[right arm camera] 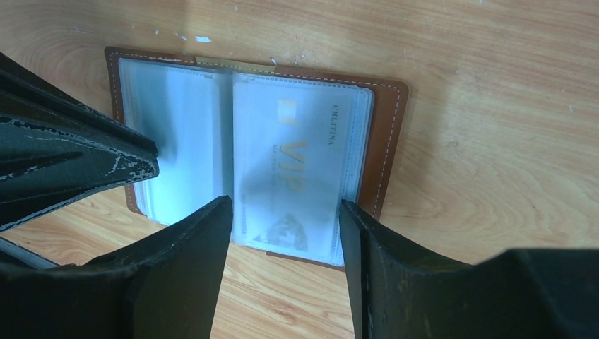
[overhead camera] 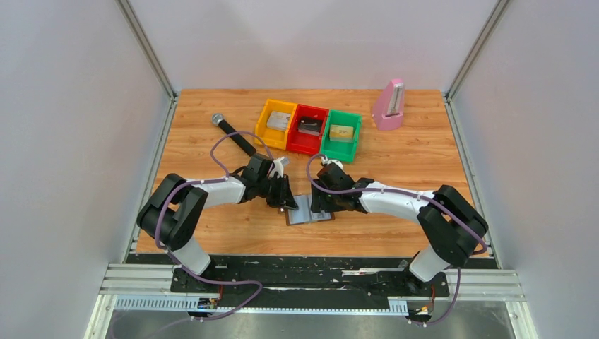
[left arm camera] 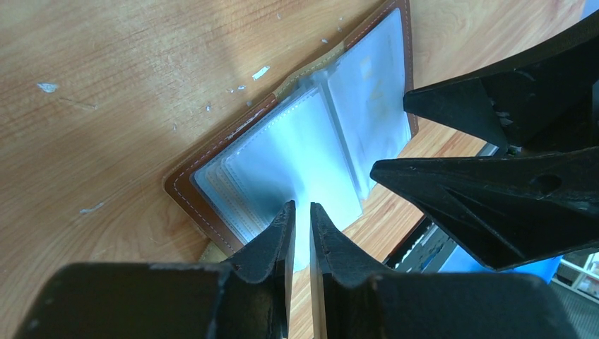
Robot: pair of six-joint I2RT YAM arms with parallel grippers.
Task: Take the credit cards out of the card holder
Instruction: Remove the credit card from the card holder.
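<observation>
The card holder [overhead camera: 305, 211] lies open on the wooden table between my two grippers, with a brown rim and clear light-blue sleeves. In the right wrist view its right panel [right arm camera: 385, 141] holds a pale card [right arm camera: 297, 169] with gold "VIP" lettering. My right gripper [right arm camera: 286, 205] is open, with one finger on each side of that card's near edge. My left gripper [left arm camera: 302, 206] is nearly closed just above the clear sleeves [left arm camera: 297, 155] of the left panel. In the top view the left gripper [overhead camera: 288, 205] and right gripper [overhead camera: 319, 205] almost touch over the holder.
Yellow [overhead camera: 277, 123], red [overhead camera: 308, 128] and green [overhead camera: 342, 134] bins stand in a row at the back, each with something flat inside. A pink metronome [overhead camera: 389, 106] is at the back right. A black microphone [overhead camera: 234, 134] lies at the back left.
</observation>
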